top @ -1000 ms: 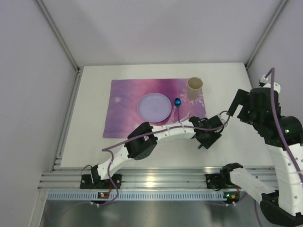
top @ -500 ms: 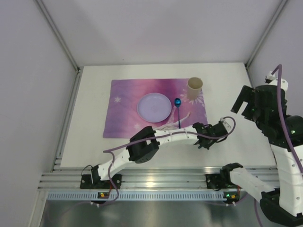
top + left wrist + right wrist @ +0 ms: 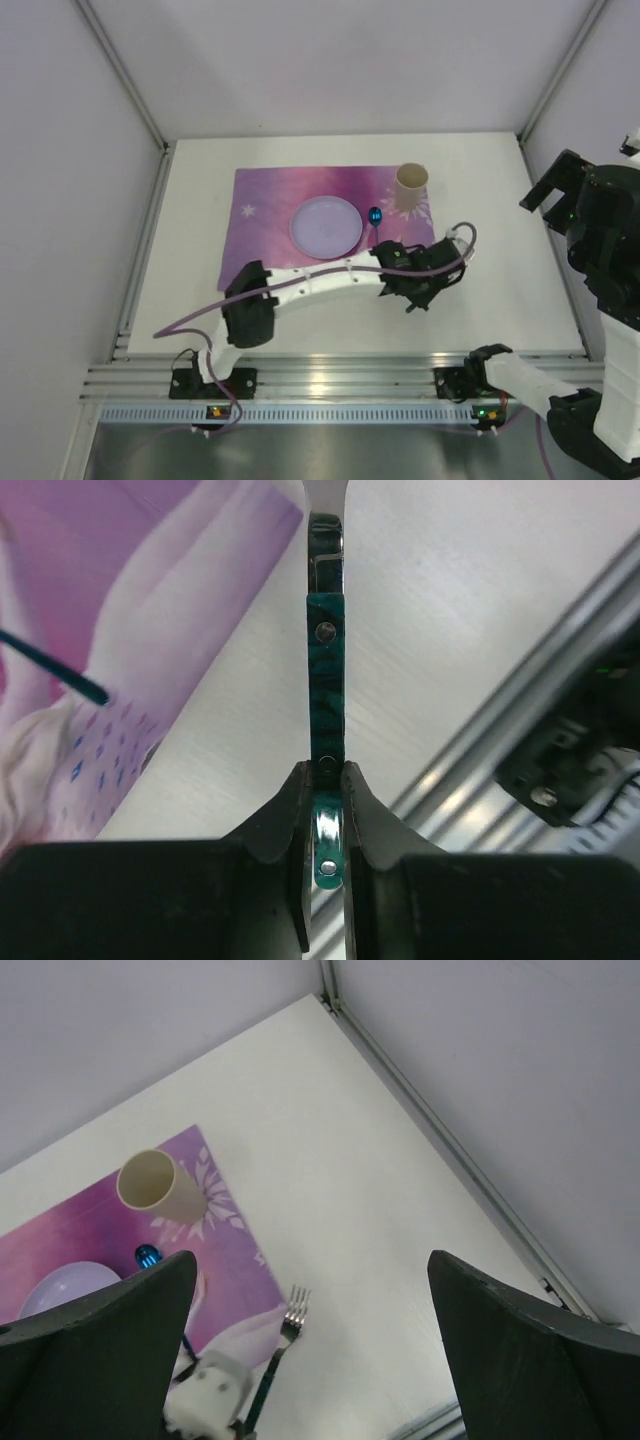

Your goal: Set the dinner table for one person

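Observation:
My left gripper (image 3: 325,775) is shut on the teal-green handle of a fork (image 3: 325,650), which points away over the white dinner table (image 3: 470,590) beside the pink-purple placemat's (image 3: 160,600) corner. In the top view the left gripper (image 3: 415,288) is at the placemat's (image 3: 265,215) near right corner. In the right wrist view the fork's tines (image 3: 297,1306) show just right of the mat. On the mat are a lilac plate (image 3: 326,226), a blue spoon (image 3: 375,216) and a beige cup (image 3: 412,186). My right gripper (image 3: 315,1350) is open, empty and raised at the far right (image 3: 552,185).
A ribbed aluminium rail (image 3: 330,380) runs along the table's near edge, with both arm bases on it. Grey walls close in the left, back and right sides. The left arm (image 3: 310,285) lies across the table just in front of the mat.
My left gripper has closed on the fork and lifted it by the mat's near right corner. My right arm has pulled away to the right and upward.

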You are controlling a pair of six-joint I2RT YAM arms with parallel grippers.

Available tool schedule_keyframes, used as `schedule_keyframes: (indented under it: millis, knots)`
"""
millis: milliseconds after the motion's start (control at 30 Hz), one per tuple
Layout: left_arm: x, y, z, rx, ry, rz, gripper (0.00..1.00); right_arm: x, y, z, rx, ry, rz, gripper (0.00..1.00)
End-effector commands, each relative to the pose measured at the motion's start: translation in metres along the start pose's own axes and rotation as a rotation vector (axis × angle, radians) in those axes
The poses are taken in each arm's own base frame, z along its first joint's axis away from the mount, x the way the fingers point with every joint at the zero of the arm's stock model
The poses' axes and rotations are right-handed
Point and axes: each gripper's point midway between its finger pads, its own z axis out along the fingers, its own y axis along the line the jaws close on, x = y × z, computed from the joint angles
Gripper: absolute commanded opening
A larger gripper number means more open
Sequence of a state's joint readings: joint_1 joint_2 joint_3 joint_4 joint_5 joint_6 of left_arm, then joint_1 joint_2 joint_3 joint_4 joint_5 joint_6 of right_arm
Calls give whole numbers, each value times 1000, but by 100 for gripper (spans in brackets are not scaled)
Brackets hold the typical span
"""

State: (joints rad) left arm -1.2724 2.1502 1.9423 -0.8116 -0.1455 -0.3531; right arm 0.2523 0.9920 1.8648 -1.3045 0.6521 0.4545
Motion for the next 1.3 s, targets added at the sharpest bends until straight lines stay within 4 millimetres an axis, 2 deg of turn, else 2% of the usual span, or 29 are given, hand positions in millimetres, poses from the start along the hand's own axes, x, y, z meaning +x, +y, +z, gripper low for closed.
schedule_keyframes:
  millis: [0, 67, 100, 133, 167, 200, 267, 300, 333, 367, 400, 433, 467, 500, 533, 567, 700, 867, 1133, 1267]
  knots:
    - [-72, 7, -151, 95, -323, -156, 0, 2, 20, 15, -35, 9, 35, 100]
    - [-72, 34, -172, 40, -352, -220, 0, 18, 25, 23, -47, 47, 23, 100]
    - [-62, 65, -168, -27, -329, -259, 0, 20, 29, 25, -60, 49, 36, 100]
    - [-59, 86, -190, -56, -366, -296, 0, 32, 33, 30, -76, 80, 27, 100]
    - [-51, 107, -193, -95, -362, -327, 0, 35, 37, 32, -87, 89, 34, 100]
    - [-34, 147, -199, -164, -354, -389, 0, 41, 42, 34, -109, 106, 34, 100]
    - [-15, 185, -205, -236, -341, -438, 0, 53, 49, 39, -129, 138, 26, 100]
    - [2, 222, -206, -322, -322, -491, 0, 56, 52, 40, -145, 153, 24, 100]
    - [12, 237, -218, -363, -329, -510, 0, 62, 55, 43, -147, 169, 19, 100]
    - [21, 252, -222, -399, -321, -509, 0, 64, 57, 44, -154, 176, 17, 100]
    - [39, 277, -224, -455, -301, -552, 0, 66, 59, 45, -162, 187, 16, 100]
    - [45, 289, -224, -474, -298, -569, 0, 69, 61, 47, -165, 198, 13, 100]
    - [54, 300, -221, -488, -277, -572, 0, 71, 62, 48, -168, 202, 10, 100]
    - [72, 318, -215, -524, -242, -612, 0, 75, 63, 48, -173, 214, 7, 100]
    - [77, 327, -213, -541, -239, -627, 0, 77, 64, 49, -173, 222, 2, 100]
    - [93, 341, -207, -572, -203, -652, 0, 78, 64, 50, -175, 228, 0, 100]
    - [120, 368, -183, -599, -152, -706, 0, 89, 64, 53, -172, 260, -26, 100]
    - [139, 379, -146, -562, -105, -711, 0, 102, 62, 57, -164, 287, -51, 100]
    - [128, 382, -103, -451, -137, -697, 0, 130, 61, 67, -148, 340, -66, 100]
    - [139, 384, -81, -439, -98, -701, 0, 137, 60, 71, -139, 351, -74, 100]
